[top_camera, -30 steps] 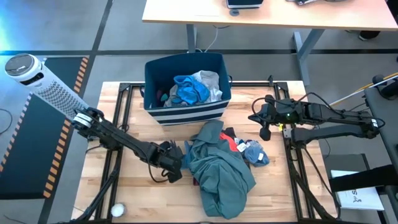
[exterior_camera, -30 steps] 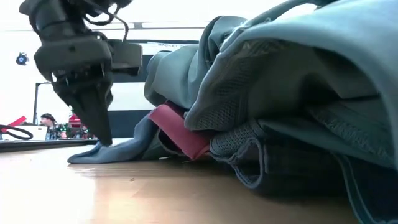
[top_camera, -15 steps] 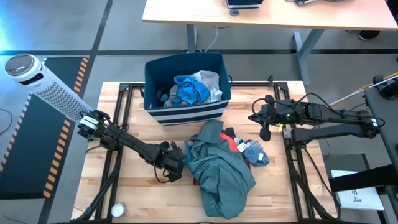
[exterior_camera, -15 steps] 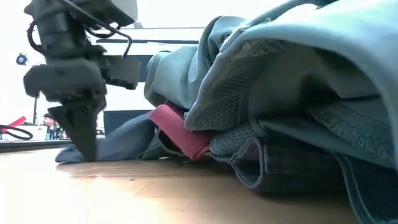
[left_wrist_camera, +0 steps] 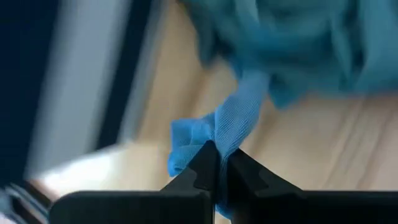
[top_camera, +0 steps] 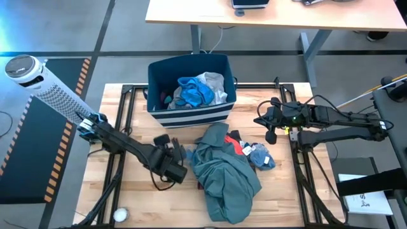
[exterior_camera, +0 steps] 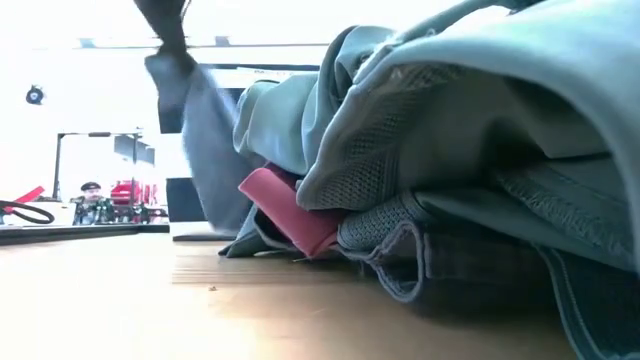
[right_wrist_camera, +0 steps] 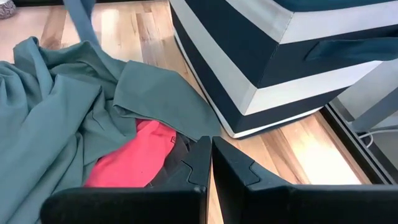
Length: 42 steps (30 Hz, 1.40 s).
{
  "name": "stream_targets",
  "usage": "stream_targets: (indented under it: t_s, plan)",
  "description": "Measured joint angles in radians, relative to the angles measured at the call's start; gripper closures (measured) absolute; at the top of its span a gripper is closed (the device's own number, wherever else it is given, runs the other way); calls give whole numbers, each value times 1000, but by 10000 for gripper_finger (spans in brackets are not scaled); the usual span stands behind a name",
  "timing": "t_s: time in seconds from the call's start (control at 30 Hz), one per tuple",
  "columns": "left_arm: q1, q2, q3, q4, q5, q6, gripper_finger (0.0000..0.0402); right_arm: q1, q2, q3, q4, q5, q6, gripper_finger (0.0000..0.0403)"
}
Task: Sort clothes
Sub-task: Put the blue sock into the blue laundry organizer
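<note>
Beside the teal-green garment (top_camera: pixel 224 178), left pincer (top_camera: pixel 180 154) clamps a blue-grey piece (exterior_camera: pixel 200 150).
Right pincer (top_camera: pixel 271 135), fingers together, hangs above the surface (top_camera: pixel 146 203).

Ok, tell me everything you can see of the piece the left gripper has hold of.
The blue-grey mesh piece is a thin, open-weave fabric strip, pinched at one end between the shut fingers of the left gripper. In the low view it hangs lifted and stretched as a slanted band, its lower end apparently running into the clothes pile by the red piece, under the teal-green garment. Its full shape is hidden.
</note>
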Motion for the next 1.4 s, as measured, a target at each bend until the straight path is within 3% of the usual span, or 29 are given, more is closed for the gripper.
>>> stream_targets:
  t_s: [0.17, 0.37, 0.6, 0.77, 1.07, 1.17, 1.4]
  plan:
    - [17, -3, 245, -144, -205, 44, 401, 0, 0, -9, 13, 0, 9, 403]
    - [58, -7, 500, -165, -392, 207, 401, 0, 0, -31, 18, 0, 11, 403]
    - [190, -7, 690, -162, -504, 417, 401, 0, 0, -61, 27, 0, 27, 403]
    - [310, -7, 773, -85, -504, 605, 401, 0, 0, -66, 43, 0, 27, 403]
    - [550, -61, 759, 328, -381, 1004, 401, 0, 0, -66, 64, 0, 27, 403]
    - [639, -61, 759, 387, -287, 1038, 401, 0, 0, -66, 65, 0, 26, 403]
    - [787, -44, 749, 360, -64, 970, 401, 0, 0, -66, 67, 0, 26, 403]
